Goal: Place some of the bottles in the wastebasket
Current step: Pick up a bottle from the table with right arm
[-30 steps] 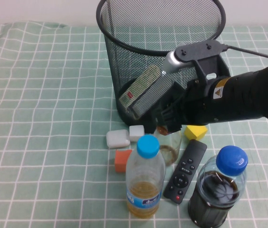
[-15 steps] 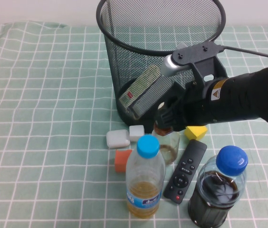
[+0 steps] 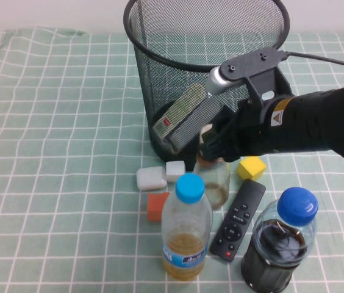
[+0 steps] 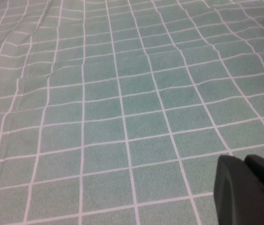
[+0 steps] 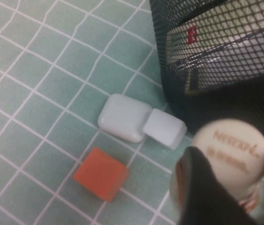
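My right gripper (image 3: 211,145) is shut on the neck of the small clear bottle with a cream cap and brownish liquid (image 3: 215,182), just in front of the black wire-mesh wastebasket (image 3: 160,79). In the right wrist view the black fingers (image 5: 200,187) clamp the bottle's cream cap (image 5: 232,145) beside the wastebasket (image 5: 225,56). A long item with a pale green and white label (image 3: 178,116) leans inside the wastebasket; I cannot tell whether it is the white-capped bottle. My left gripper (image 4: 250,190) is shut and empty over bare cloth; it is out of the high view.
A blue-capped bottle of yellow liquid (image 3: 187,229), a squat blue-capped bottle of dark liquid (image 3: 280,244) and a black remote (image 3: 239,220) stand at the front. A yellow block (image 3: 252,166), an orange block (image 3: 158,206) and two white blocks (image 3: 151,178) lie by the wastebasket's base.
My right gripper has risen a little with the cream-capped bottle and shifted slightly left. The yellow block shows more fully now.
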